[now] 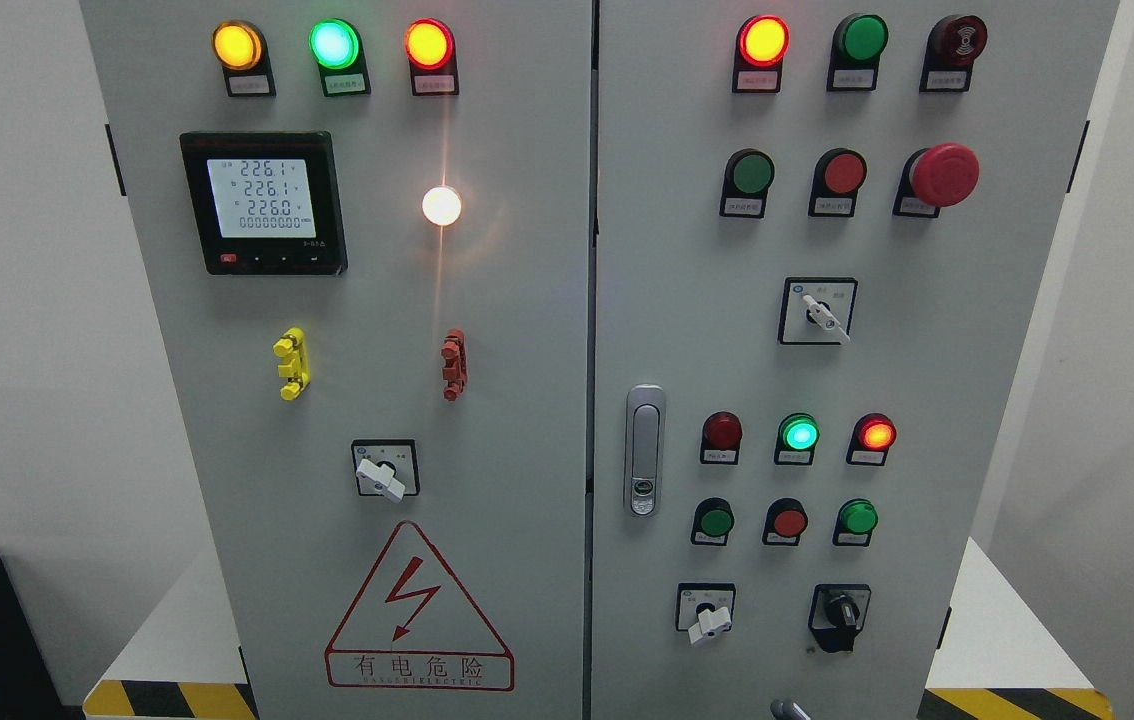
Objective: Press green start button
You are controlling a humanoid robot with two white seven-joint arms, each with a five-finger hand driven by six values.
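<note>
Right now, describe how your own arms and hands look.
Nothing to describe: neither arm nor hand shows in the head view. The grey cabinet fills it. A small grey rounded tip at the bottom edge is too cropped to identify.

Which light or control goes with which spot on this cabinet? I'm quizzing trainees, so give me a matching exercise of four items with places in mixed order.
Column 1:
1. digital meter
2. mushroom stop button
3. warning triangle
4. door latch

Column 2:
A. lower left door
B. left edge of right door
C. upper left door
D. upper right door

Pairs: 1-C, 2-D, 3-A, 4-B
</note>
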